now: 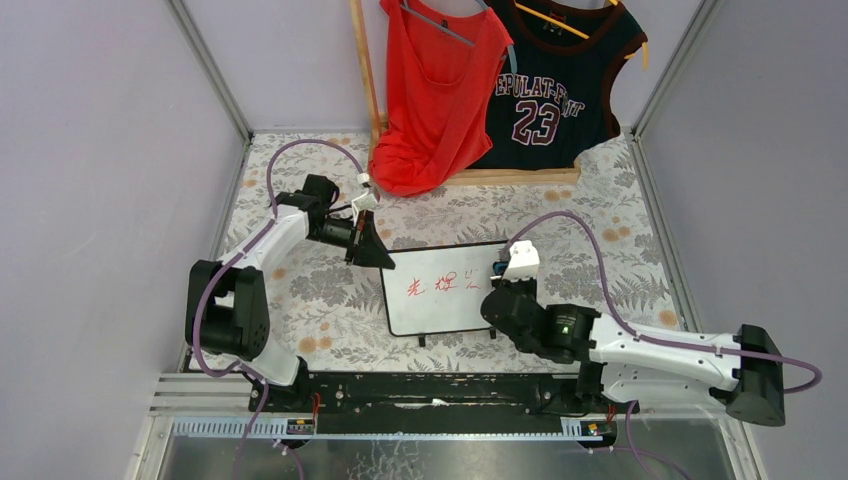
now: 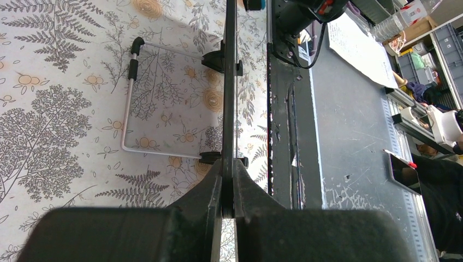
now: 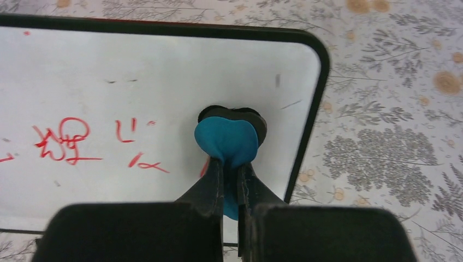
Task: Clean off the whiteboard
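The whiteboard (image 1: 440, 305) stands tilted in the middle of the table, white with a thin black frame and red handwritten characters (image 1: 438, 284) across it. My left gripper (image 1: 377, 257) is shut on its top left corner; in the left wrist view the board's frame (image 2: 230, 82) runs edge-on out of my left gripper (image 2: 229, 166). My right gripper (image 1: 499, 273) is at the board's right side, shut on a blue eraser (image 3: 228, 139) with a black pad. That pad rests on the whiteboard (image 3: 164, 71) just right of the red marks (image 3: 65, 142), above my right gripper (image 3: 232, 166).
A bent wire stand (image 2: 128, 109) props the board from behind on the floral tablecloth (image 1: 300, 300). A red top (image 1: 435, 90) and a black jersey (image 1: 555, 80) hang on a wooden rack (image 1: 510, 177) at the back. A black rail (image 1: 430, 390) runs along the near edge.
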You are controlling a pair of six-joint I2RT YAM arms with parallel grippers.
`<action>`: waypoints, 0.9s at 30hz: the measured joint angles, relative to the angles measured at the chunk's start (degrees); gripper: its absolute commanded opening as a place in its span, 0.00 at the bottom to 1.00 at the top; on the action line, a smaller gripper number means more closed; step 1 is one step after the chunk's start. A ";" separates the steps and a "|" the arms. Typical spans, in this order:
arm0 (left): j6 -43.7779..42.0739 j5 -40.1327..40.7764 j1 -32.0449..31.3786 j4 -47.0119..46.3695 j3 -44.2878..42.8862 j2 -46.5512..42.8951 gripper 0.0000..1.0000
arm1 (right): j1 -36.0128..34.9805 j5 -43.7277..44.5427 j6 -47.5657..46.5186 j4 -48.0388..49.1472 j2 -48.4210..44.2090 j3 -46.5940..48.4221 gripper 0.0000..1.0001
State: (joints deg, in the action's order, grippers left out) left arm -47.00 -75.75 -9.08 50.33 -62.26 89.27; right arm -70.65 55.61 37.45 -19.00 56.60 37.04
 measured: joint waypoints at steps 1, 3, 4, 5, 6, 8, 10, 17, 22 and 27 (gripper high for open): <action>-0.42 -0.13 0.00 0.33 -0.09 0.11 0.00 | 0.22 0.57 -0.04 -0.46 -0.79 -0.26 0.00; -1.07 -0.22 0.00 0.76 -0.17 0.13 0.00 | 0.70 1.29 -0.15 -1.38 -2.29 -0.92 0.00; -1.33 -0.28 0.00 0.94 -0.20 0.13 0.00 | 0.85 1.57 -0.22 -1.55 -2.71 -1.27 0.00; -1.53 -0.31 0.00 1.05 -0.20 0.13 0.00 | 0.92 1.79 -0.26 -1.66 -2.84 -1.57 0.00; -1.75 -0.33 0.00 1.20 -0.22 0.13 0.00 | 0.92 1.86 -0.31 -1.79 -2.80 -1.79 0.00; -1.95 -0.31 0.00 1.51 -0.33 0.13 0.00 | 0.94 1.97 -0.31 -1.88 -2.40 -2.21 0.00; -2.14 -0.28 -0.04 1.92 -0.42 0.13 0.00 | 0.94 2.25 -0.17 -1.92 -1.70 -2.29 0.00; -2.71 -0.24 -0.11 3.04 -0.63 0.13 0.00 | 0.96 2.16 -1.75 0.55 0.04 -2.54 0.00; -2.71 -0.17 -0.11 3.67 -0.70 0.13 0.00 | 0.96 1.64 -3.52 3.50 3.61 -2.01 0.00; -2.69 0.15 -0.09 4.20 -0.81 0.13 0.00 | 0.94 0.74 -4.74 5.46 5.97 -1.18 0.00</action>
State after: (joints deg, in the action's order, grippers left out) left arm -49.69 -75.59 -9.17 54.52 -63.07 89.41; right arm -69.71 56.36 32.71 -13.54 62.57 35.86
